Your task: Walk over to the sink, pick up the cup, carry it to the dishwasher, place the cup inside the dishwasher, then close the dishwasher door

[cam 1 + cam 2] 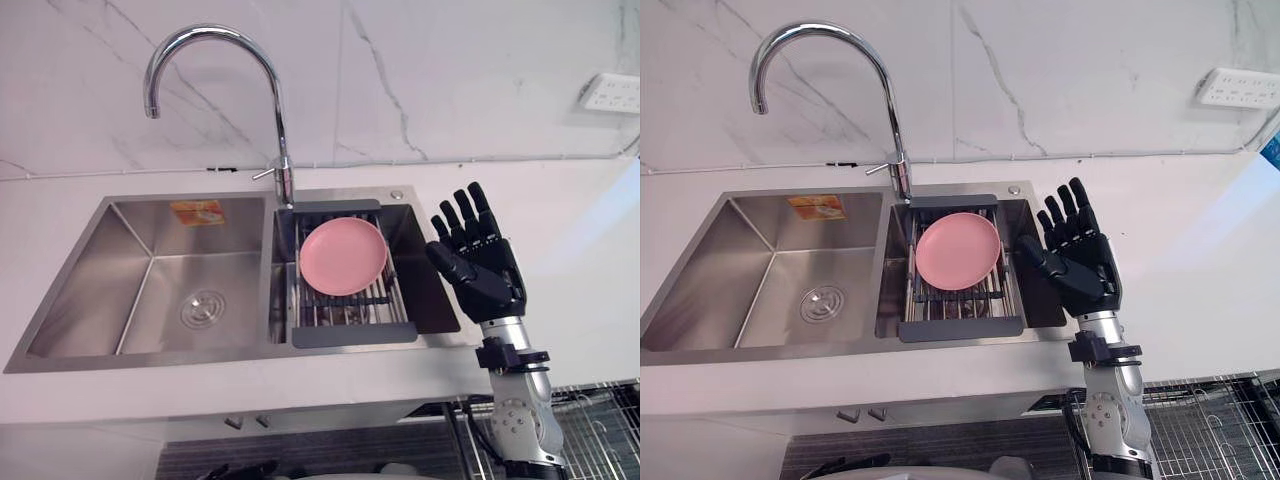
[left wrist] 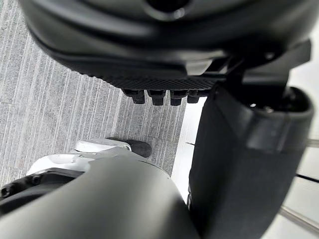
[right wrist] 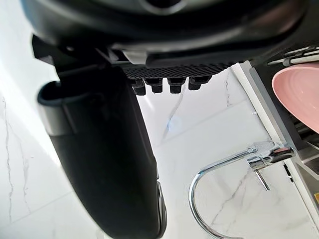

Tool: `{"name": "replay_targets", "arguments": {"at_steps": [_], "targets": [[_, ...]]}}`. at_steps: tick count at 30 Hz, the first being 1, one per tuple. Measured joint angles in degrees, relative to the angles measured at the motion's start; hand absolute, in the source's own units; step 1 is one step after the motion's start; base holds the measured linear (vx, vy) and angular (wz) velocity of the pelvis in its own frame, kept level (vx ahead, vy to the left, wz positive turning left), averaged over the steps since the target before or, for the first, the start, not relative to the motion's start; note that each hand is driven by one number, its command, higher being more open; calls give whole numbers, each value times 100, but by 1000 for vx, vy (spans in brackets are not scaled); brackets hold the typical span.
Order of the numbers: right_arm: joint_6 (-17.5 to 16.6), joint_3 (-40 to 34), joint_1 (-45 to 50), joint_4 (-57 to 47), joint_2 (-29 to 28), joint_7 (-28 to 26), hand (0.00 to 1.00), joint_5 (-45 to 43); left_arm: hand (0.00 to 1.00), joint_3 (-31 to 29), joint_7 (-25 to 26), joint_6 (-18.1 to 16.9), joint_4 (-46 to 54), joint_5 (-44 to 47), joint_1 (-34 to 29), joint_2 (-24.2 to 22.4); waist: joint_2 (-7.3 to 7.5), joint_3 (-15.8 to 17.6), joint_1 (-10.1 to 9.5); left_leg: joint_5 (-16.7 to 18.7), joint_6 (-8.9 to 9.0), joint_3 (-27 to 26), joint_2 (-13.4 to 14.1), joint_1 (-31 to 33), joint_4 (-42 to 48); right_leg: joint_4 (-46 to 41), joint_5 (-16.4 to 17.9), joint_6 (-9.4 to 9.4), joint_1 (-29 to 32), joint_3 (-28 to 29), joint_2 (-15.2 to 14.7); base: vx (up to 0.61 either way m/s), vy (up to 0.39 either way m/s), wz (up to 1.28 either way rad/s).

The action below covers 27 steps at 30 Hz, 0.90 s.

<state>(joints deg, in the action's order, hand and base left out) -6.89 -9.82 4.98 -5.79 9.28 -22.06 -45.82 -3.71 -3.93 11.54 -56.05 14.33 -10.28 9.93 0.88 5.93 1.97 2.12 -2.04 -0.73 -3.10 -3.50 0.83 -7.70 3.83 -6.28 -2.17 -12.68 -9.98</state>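
Note:
A steel double sink (image 1: 150, 290) is set in the white counter before me. Its right basin holds a dark drying rack (image 1: 345, 335), and a round pink plate (image 1: 343, 255) lies on that rack. My right hand (image 1: 480, 265) is raised just right of the sink's right basin, fingers straight and spread, holding nothing. It stands a little right of the plate and does not touch it. The right wrist view looks past that hand (image 3: 149, 30) to the plate's edge (image 3: 299, 94). My left hand (image 2: 164, 45) hangs low over grey striped floor with straight fingers, holding nothing.
A tall curved chrome faucet (image 1: 270, 90) rises between the two basins. The left basin has a drain (image 1: 203, 307) and a sticker. A white wall socket (image 1: 610, 92) is at the back right. A wire dishwasher rack (image 1: 600, 420) shows below the counter's front edge at the right.

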Motion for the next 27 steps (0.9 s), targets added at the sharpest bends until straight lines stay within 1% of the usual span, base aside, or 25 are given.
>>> {"name": "replay_targets", "arguments": {"at_steps": [1, 3, 5, 6, 7, 8, 9, 11, 12, 14, 15, 17, 20, 21, 23, 24, 27], "targets": [[0, 24, -12, 0, 3, 36, 100, 1, 100, 1, -4, 0, 1, 32, 1, 0, 0, 0, -14, 1, 0, -13, 4, 14, 6, 7, 0, 0, -1, -15, -4, -22, -1, 32], [-5, 150, -66, 0, 30, 266, 100, 4, 100, 4, -22, 1, 20, 102, 19, -3, -2, 1, -114, 12, 9, -193, 53, 62, 36, 44, 0, 0, -27, -108, -19, -19, -2, 20], [-1, 285, -237, 1, 72, 667, 100, 89, 100, 27, -24, -23, 75, 280, 21, -8, -9, 5, -249, 21, 16, -407, 108, 103, 113, 108, -11, -12, -69, -189, -28, 2, 0, 13], [1, 300, -298, 1, 89, 772, 100, 138, 100, 37, -20, -24, 96, 325, 21, -11, -12, 9, -277, 20, 13, -440, 116, 114, 135, 116, -17, -15, -68, -193, -28, 0, 0, 0], [9, 322, -448, 2, 128, 1018, 100, 415, 100, 97, -10, -20, 122, 462, 20, -2, -22, 15, -318, 25, 14, -502, 131, 160, 199, 140, -39, -13, -68, -222, -29, 0, 0, 0], [15, 334, -599, 2, 203, 1271, 100, 813, 100, 141, -5, -13, 146, 548, 22, 12, -27, 19, -333, 37, 22, -693, 170, 212, 265, 188, -75, -12, -62, -266, -20, 0, 0, 0], [27, 334, -664, 2, 248, 1396, 100, 1044, 100, 143, -4, -13, 154, 588, 23, 12, -28, 22, -344, 44, 23, -799, 195, 226, 289, 222, -106, -10, -57, -276, -5, 0, 0, 0], [69, 334, -807, 17, 475, 1792, 100, 1936, 100, 153, 1, -5, 187, 601, 44, 12, -49, 52, -412, 77, 73, -878, 242, 240, 345, 299, -172, -17, -58, -230, 41, 0, -4, -17], [71, 333, -820, 31, 531, 1841, 100, 2140, 100, 162, 7, -5, 188, 601, 44, 12, -58, 59, -412, 85, 87, -922, 251, 231, 352, 298, -175, -17, -57, -197, 47, -10, -1, -28], [130, 332, -834, 47, 754, 1981, 100, 2866, 100, 170, 13, 2, 191, 597, 48, 12, -96, 97, -384, 126, 151, -1074, 287, 194, 369, 297, -208, -12, -25, -31, 78, -27, 8, -34], [137, 332, -834, 47, 814, 2000, 100, 3030, 100, 172, 10, 11, 190, 593, 47, 12, -95, 102, -365, 130, 157, -1084, 292, 198, 369, 297, -216, -13, -9, -7, 82, -35, 4, -24], [197, 280, -834, 46, 1072, 2008, 100, 3547, 100, 170, 2, 66, 186, 580, 48, 21, -89, 127, -243, 140, 163, -1106, 298, 208, 360, 298, -241, -11, 21, 27, 92, -42, 7, -10], [301, 104, -839, 37, 1198, 1946, 100, 3874, 100, 148, -9, 80, 189, 517, 71, 28, -72, 150, -251, 180, 122, -1182, 319, 204, 337, 334, -272, 14, 28, 100, 117, -61, 19, -16], [403, 68, -864, 21, 1299, 1819, 100, 4071, 100, 129, -20, 85, 196, 468, 84, 29, -57, 161, -257, 195, 97, -1256, 338, 202, 334, 387, -310, 29, 31, 157, 140, -42, 13, -17], [460, 62, -865, -12, 1366, 1697, 100, 4170, 100, 130, -30, 108, 196, 418, 108, 31, -42, 176, -246, 195, 96, -1270, 346, 203, 334, 401, -321, 34, 33, 168, 149, -21, 4, -10], [511, 60, -865, -45, 1419, 1515, 100, 4325, 100, 130, -45, 156, 200, 367, 155, 57, -4, 201, -239, 195, 95, -1281, 363, 203, 333, 402, -326, 41, 39, 177, 166, -5, -7, -4], [575, 61, -864, -84, 1434, 1299, 100, 4431, 100, 130, -97, 205, 212, 367, 185, 105, 50, 233, -234, 182, 76, -1292, 382, 200, 330, 420, -335, 54, 45, 182, 186, 0, -3, -1]]}}
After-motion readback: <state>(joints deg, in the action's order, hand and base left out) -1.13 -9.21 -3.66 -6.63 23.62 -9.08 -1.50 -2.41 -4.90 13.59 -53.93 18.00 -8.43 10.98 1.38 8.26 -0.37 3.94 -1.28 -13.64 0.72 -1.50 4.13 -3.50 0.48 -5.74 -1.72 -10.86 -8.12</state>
